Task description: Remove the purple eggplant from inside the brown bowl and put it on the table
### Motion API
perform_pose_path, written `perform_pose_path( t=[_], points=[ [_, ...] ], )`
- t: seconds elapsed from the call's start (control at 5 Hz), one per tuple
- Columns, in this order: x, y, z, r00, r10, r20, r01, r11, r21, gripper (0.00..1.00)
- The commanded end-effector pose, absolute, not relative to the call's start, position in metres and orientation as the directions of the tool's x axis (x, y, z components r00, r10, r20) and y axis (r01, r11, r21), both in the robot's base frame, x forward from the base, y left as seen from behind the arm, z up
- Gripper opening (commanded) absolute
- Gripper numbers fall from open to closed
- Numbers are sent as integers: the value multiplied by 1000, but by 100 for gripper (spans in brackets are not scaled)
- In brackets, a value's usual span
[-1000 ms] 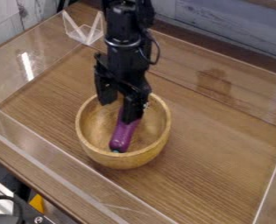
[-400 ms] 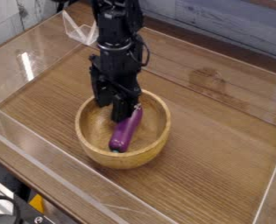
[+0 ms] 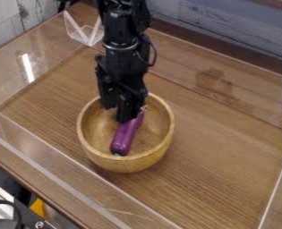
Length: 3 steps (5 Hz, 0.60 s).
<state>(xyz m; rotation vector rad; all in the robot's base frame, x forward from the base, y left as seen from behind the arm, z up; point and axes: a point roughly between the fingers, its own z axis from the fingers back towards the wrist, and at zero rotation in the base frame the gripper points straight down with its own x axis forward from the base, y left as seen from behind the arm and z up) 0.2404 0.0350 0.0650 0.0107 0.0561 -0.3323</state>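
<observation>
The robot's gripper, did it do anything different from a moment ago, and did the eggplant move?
The gripper has slid a little to the left over the upper end of the purple eggplant and closed its jaws there; whether it truly grips the eggplant is hard to see. The eggplant lies where it was, slanted inside the brown bowl, and the bowl sits in the same spot on the table.
</observation>
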Motion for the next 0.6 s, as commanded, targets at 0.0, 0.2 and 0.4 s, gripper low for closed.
perform_pose_path(
  t=[0.0, 0.2, 0.4],
  points=[
    [251, 37, 69, 960, -279, 4, 279, 960, 27, 100],
    [252, 38, 57, 974, -226, 8, 226, 974, 23, 100],
    [262, 37, 51, 971, -240, 9, 239, 971, 24, 100]
  ],
)
